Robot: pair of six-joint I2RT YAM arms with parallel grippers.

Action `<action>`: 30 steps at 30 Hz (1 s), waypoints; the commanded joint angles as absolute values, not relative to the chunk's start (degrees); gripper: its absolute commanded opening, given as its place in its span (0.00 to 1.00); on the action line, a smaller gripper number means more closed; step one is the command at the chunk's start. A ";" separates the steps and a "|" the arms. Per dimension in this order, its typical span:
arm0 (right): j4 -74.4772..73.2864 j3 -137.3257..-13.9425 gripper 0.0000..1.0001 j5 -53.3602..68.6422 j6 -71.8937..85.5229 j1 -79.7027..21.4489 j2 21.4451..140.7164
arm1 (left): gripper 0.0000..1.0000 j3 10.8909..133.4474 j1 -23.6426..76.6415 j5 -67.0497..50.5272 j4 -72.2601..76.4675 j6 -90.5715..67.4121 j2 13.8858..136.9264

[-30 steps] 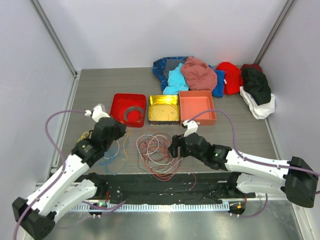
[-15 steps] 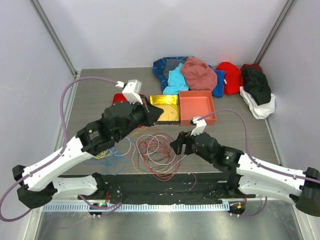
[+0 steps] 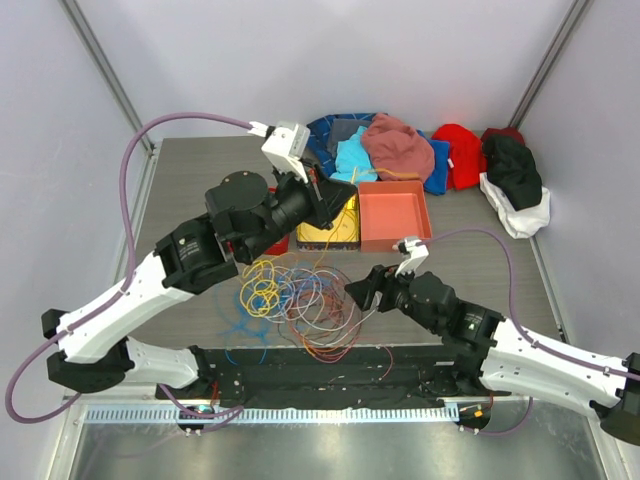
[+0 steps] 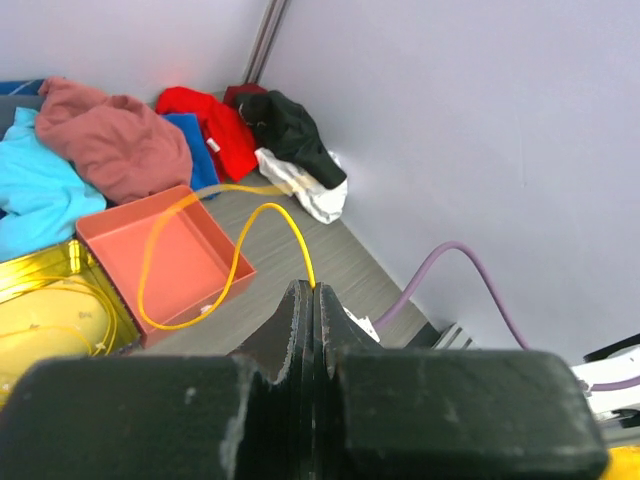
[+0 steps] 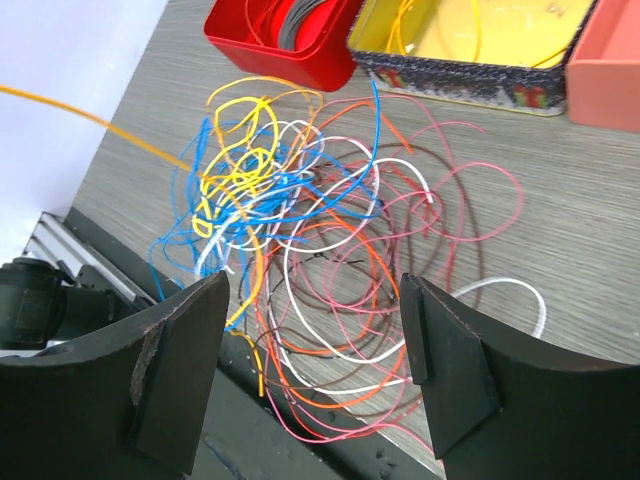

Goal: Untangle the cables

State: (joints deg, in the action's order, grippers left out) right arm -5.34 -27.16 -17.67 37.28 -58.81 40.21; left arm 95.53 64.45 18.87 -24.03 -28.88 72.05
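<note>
The cables (image 3: 300, 300), a loose multicoloured tangle, lie mid-table, at six o'clock from the yellow tray (image 3: 342, 240). The left gripper (image 4: 313, 300), raised at the tangle's twelve o'clock, is pinched fully closed on one yellow cable (image 4: 240, 262). The right gripper (image 5: 312, 300) hovers at three o'clock, jaws wide, holding nothing (so nothing pins the heap). Pulling could drag or tighten the whole knot, or the thin wire could slip.

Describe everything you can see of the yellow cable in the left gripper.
The yellow cable is a thin, flexible wire. The left gripper, shut and held high, pinches it between its fingertips. From there it arches up and curls in a loose loop in front of the salmon tray; contact with the tray cannot be told. Lower down it appears to run into the tangle of cables.
</note>
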 commanded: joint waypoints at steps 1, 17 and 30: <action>5.35 -25.32 0.78 -14.86 37.79 -59.15 40.25 | 0.00 96.16 64.69 19.77 -22.68 -25.67 72.60; 21.70 -31.11 0.77 -12.30 33.05 -59.24 55.02 | 0.00 90.09 64.69 23.64 -21.79 -26.63 70.93; 29.18 -34.01 0.56 -14.06 31.03 -59.33 63.98 | 0.00 87.28 64.69 23.03 -20.92 -28.39 69.35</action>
State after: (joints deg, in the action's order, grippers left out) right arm 22.81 -30.61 -12.75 32.71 -59.02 61.87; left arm 88.14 64.45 22.85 -23.86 -27.22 71.42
